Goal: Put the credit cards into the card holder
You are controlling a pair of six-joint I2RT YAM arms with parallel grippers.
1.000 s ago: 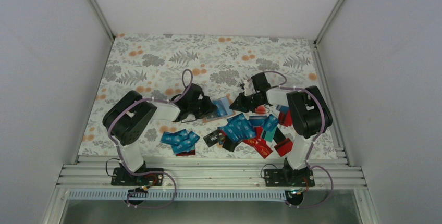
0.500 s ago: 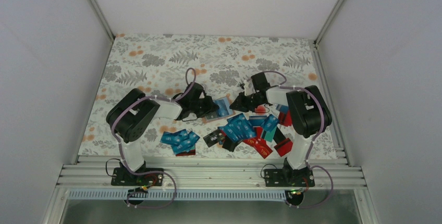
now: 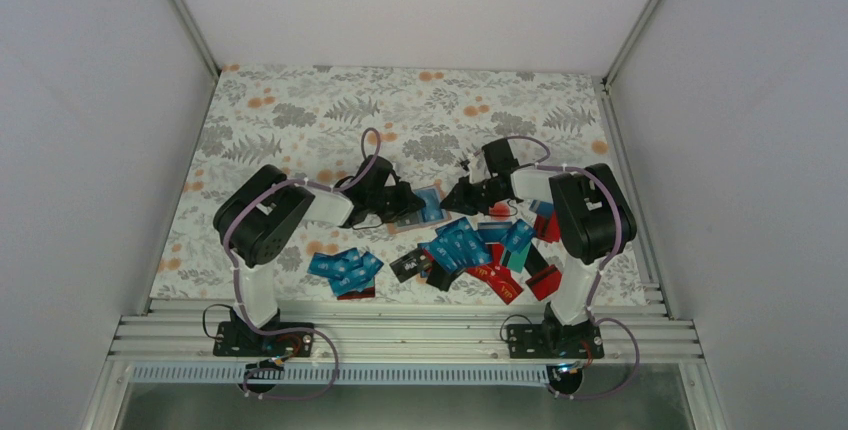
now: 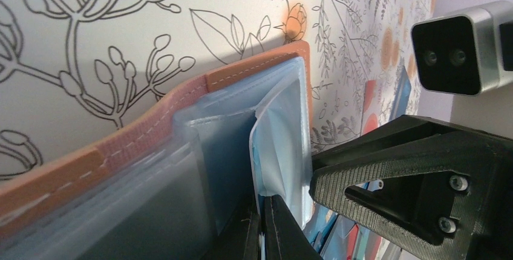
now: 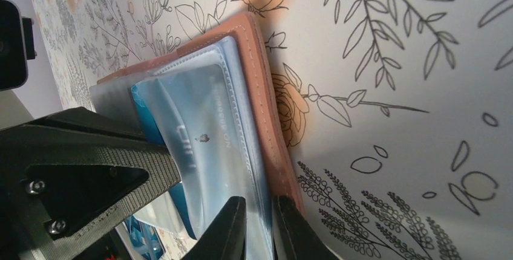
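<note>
Left fingers (image 4: 284, 242) and right fingers (image 5: 227, 236) both pinching card holder (image 5: 264, 91) sleeves, floral tablecloth (image 3: 300, 110), white walls (image 3: 100, 100)

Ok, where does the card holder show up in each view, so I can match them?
Top external: card holder at centre, just behind the loose cards.
Left wrist: card holder from lower left to centre, tan edge running diagonally, clear sleeves below it.
Right wrist: card holder left of centre, tan edge nearly upright, sleeves on its left.
Shared landmark: the floral cloth beneath it in all three.
</note>
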